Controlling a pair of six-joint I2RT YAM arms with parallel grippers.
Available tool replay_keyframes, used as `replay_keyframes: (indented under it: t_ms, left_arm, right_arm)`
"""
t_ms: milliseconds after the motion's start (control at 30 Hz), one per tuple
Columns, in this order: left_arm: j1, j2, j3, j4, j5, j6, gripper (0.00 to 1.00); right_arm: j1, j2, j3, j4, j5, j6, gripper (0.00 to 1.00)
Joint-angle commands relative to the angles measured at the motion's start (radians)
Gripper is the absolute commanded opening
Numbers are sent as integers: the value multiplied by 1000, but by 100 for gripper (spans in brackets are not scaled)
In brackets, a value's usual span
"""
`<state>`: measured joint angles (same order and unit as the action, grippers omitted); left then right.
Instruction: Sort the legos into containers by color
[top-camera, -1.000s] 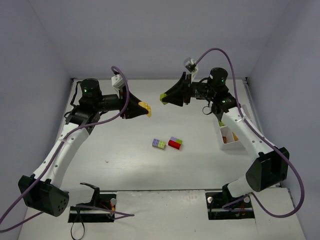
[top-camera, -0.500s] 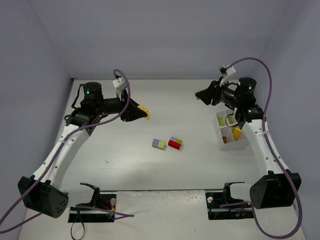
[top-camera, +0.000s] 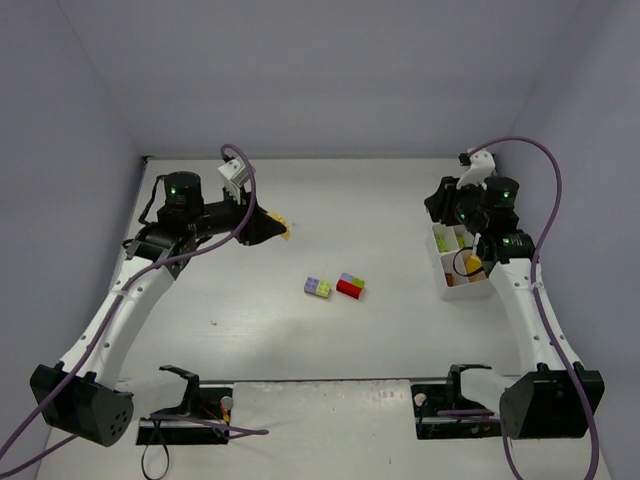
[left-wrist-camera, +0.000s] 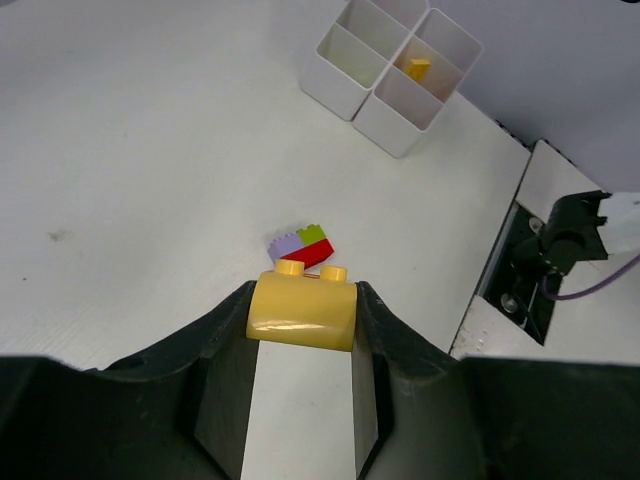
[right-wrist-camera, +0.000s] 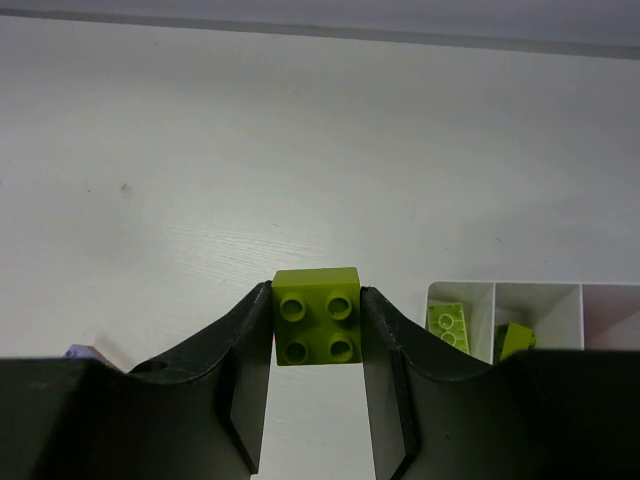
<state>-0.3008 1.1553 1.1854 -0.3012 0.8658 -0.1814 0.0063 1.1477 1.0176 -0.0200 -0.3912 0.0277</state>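
My left gripper (top-camera: 277, 229) is shut on a yellow brick (left-wrist-camera: 302, 311) and holds it above the table, left of centre. My right gripper (top-camera: 438, 204) is shut on a lime green four-stud brick (right-wrist-camera: 317, 317), held in the air just left of the white divided tray (top-camera: 441, 272). The tray also shows in the right wrist view (right-wrist-camera: 494, 298), with two lime green bricks (right-wrist-camera: 447, 326) in its compartments. In the left wrist view the tray (left-wrist-camera: 333, 78) holds a yellow piece (left-wrist-camera: 417, 68). A lavender and green brick (top-camera: 318, 288) and a red brick (top-camera: 350, 287) topped with small pieces lie mid-table.
The tray stands near the table's right edge, under my right arm. Grey walls close the table at the back and both sides. The arm bases and cable clamps sit on a plate along the near edge (top-camera: 330, 410).
My right arm has swung from the back centre to the right, carrying the green brick to the tray's left side. My left gripper has drawn slightly left with the yellow brick.
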Motion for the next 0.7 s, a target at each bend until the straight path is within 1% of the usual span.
replay_keyframes:
  t_ms: [0,133,167,233,267,400,500,667]
  left_arm:
    - [2,35,19,95,-86,23,2]
    - [2,122,40,194,-117,22,2]
    - [2,170,74,198,-140,28,2]
    - [2,213,114,208,-163,34,2]
    - [3,256,159,206,-178,40,2]
    - [3,343,284,125,-214,102,2]
    - [6,380,329,129,-241,105,2]
    - [12,432,361,143,-267,91,2]
  right_arm:
    - [-2,-34,-5,45,93,-20,0]
    - [0,-16,-1,26,153,-61,0]
    - [17,-11,-2,25,173,-80,0]
    - [35,-11,-16,25,212,-92,0]
    - [34,-13,-20,25,218,-89,0]
    - [12,-6,-34,22,248,-77,0]
    - [12,38,4,-29,291,-80,0]
    - [11,139,42,-31,301,-37,0]
